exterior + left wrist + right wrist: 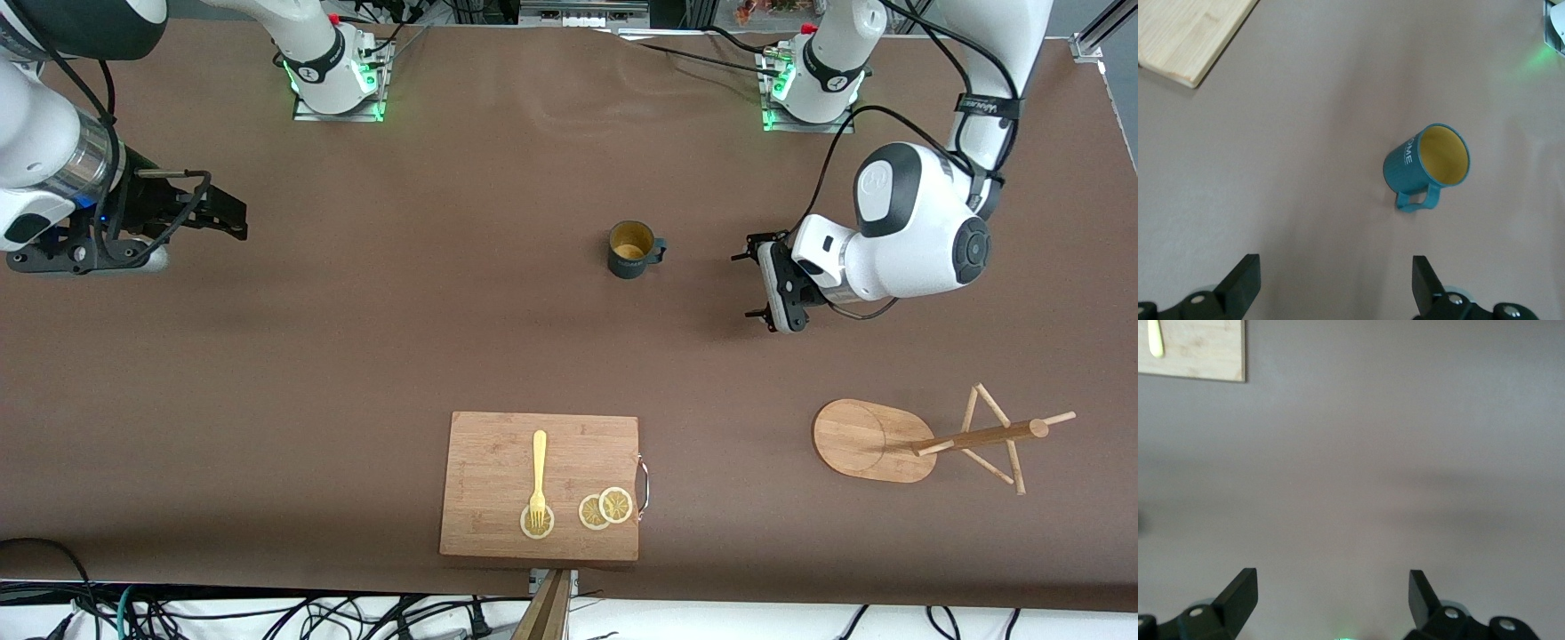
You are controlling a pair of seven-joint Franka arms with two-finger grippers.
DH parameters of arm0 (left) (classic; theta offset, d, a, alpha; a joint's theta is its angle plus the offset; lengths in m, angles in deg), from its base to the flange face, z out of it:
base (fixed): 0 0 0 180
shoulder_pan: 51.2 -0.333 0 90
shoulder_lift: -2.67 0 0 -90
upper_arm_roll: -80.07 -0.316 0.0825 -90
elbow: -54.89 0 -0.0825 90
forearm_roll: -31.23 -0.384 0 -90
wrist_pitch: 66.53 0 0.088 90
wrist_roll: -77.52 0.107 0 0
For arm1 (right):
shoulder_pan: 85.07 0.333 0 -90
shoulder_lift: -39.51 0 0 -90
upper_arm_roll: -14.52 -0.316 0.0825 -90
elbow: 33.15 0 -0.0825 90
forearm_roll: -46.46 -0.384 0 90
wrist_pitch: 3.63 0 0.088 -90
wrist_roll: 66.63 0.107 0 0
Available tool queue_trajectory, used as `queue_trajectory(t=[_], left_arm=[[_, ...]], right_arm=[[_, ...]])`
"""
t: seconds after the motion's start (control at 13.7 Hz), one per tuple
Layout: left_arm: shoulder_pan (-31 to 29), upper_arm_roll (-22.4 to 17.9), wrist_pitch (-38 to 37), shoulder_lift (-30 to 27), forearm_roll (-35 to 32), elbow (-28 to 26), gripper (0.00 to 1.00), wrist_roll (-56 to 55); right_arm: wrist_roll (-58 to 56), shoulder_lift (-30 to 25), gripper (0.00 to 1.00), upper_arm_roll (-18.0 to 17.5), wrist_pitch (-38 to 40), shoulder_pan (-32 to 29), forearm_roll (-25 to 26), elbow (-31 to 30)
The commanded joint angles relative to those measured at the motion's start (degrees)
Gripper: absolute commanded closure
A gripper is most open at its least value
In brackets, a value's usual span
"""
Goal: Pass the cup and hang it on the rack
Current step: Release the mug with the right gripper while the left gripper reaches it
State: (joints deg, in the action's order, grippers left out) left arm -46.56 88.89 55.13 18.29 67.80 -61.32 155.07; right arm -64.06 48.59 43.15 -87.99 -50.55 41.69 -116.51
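- Black and angular, the fingers (1245, 280) of your left gripper (745, 284) stand spread wide with nothing between them; in the front view it sits right of centre, hovering over bare brown table (356, 338).
- Your left wrist view shows both fingertips low in the frame, with the cup (1428, 167) ahead of them, apart from both.
- Your right gripper (227, 213) is released too, its dark fingers (1238, 597) parted and empty over plain tabletop; it sits at the front view's left edge, middle height, and that arm is moving.
- The cup (631, 250) stands upright on the table near the centre of the front view, slightly above the middle: a small teal-blue mug with faintly ribbed sides, pale lettering, a yellow-tan inside and one loop handle turned toward the left gripper.
- The rack (925, 442) stands in the lower right of the front view: pale wood, a flat oval base, a round central post and thin dowel pegs. It is nearer the front camera than the cup and well apart from it.
- A rectangular bamboo cutting board (498, 462) with a metal handle lies at lower centre, carrying a yellow fork (538, 476) and three round lemon slices (605, 508); the fork's tines rest on one slice.
- The table's covering is a matte brown sheet, faintly rippled near the top centre.
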Motion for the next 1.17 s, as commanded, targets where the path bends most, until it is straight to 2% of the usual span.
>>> queue_trajectory(t=[0.0,0.07,0.15,0.29,0.37,0.51,0.73,1.1], left_arm=[[-0.3,0.0,5.0,-1.5,10.5,-6.5,0.00,12.9],[-0.3,0.0,6.1,-1.3,14.5,-7.9,0.00,16.7],[-0.2,0.1,7.4,-1.1,18.1,-9.5,0.00,20.0],[0.4,0.1,9.0,-1.0,24.5,-12.7,0.00,26.6],[0.5,0.1,10.2,-1.0,29.0,-14.7,0.00,30.7],[1.2,0.9,11.1,-0.2,37.9,-17.6,0.00,39.9],[1.2,1.8,11.0,0.3,45.6,-21.5,0.00,47.3],[2.5,2.2,10.8,5.6,60.2,-23.3,0.00,64.3]], right_arm=[[0.3,-6.0,0.00,-21.0,-1.6,-19.0,3.2,-6.1],[0.4,-6.8,0.00,-26.8,-1.8,-24.9,3.4,-6.7],[0.4,-7.7,0.00,-29.2,-2.5,-27.7,3.4,-8.5],[0.3,-12.7,0.00,-29.3,-6.0,-28.1,3.5,-15.1],[0.2,-13.2,0.00,-29.2,-5.8,-28.1,3.5,-15.3],[-0.5,-11.9,0.00,-28.9,-6.0,-28.2,3.8,-13.6],[-0.2,-10.6,0.00,-28.8,-5.8,-28.4,4.3,-11.8],[-0.5,-9.2,0.00,-28.1,-6.4,-29.4,6.9,-8.2]])
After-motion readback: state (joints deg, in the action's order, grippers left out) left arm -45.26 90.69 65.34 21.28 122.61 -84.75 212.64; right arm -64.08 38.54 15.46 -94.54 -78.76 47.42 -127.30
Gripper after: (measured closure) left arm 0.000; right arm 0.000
